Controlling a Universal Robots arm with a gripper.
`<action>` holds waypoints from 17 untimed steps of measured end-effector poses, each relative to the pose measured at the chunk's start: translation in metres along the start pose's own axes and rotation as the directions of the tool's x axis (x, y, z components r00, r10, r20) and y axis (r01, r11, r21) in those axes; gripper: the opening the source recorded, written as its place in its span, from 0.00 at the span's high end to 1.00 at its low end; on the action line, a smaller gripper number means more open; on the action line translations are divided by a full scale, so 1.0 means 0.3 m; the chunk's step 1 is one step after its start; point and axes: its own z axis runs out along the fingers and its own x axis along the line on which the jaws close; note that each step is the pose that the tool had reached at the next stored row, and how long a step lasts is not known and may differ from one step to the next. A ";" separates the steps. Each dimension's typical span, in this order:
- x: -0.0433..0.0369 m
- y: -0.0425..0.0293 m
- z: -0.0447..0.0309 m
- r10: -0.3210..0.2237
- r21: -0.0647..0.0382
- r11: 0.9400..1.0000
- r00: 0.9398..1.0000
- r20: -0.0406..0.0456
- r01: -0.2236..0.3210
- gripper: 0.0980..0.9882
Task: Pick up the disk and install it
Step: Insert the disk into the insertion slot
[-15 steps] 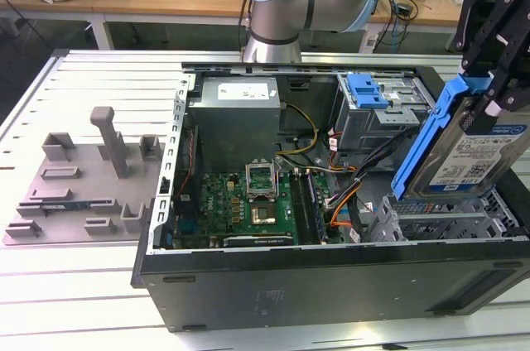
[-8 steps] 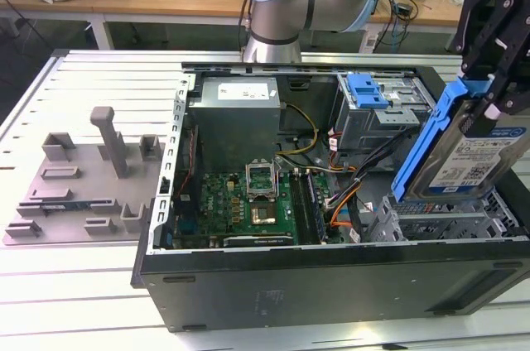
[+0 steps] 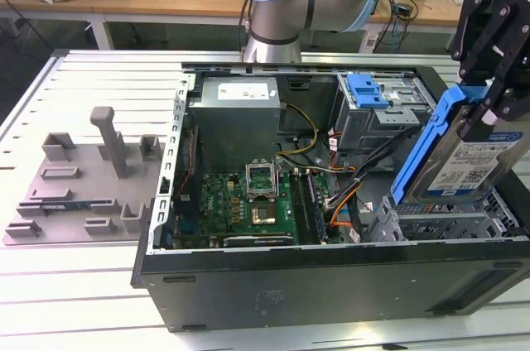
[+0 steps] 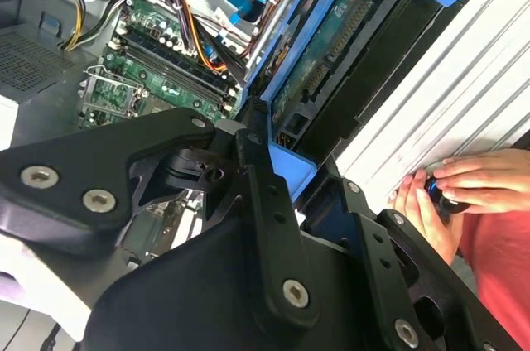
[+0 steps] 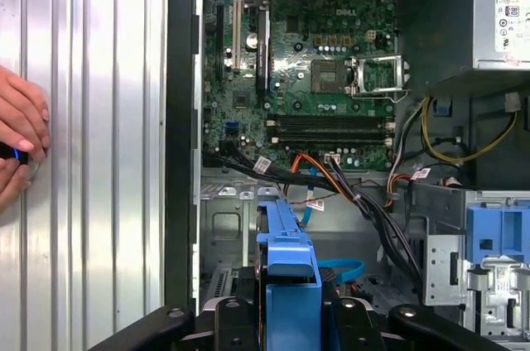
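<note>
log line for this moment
gripper: shut on disk | disk: tilted over drive cage, not seated | case: open | hand: on table beside case

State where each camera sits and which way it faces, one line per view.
Exterior view: off the arm, looking down into the open computer case; shows the arm and the gripper holding the disk tilted.
First wrist view: on the wrist, looking along the disk's blue edge onto the motherboard; gripper links show.
Second wrist view: on the wrist, facing the disk's underside past the gripper.
Shared: both wrist views catch a person's hands.
</note>
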 end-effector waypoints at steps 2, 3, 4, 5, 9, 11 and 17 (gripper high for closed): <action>0.004 -0.001 0.009 0.000 0.000 1.000 1.000 0.000 0.000 0.70; 0.005 -0.001 0.013 0.000 0.000 1.000 1.000 0.000 0.000 0.70; 0.007 -0.001 0.018 0.000 0.000 1.000 1.000 0.000 0.000 0.70; 0.009 -0.003 0.024 0.000 0.000 1.000 1.000 0.000 0.000 0.70; 0.016 -0.004 0.039 0.000 0.000 1.000 1.000 0.000 0.000 0.70; 0.020 -0.005 0.049 0.000 0.000 1.000 1.000 0.000 0.000 0.70; 0.037 -0.005 0.086 0.000 0.001 1.000 1.000 0.002 0.000 0.70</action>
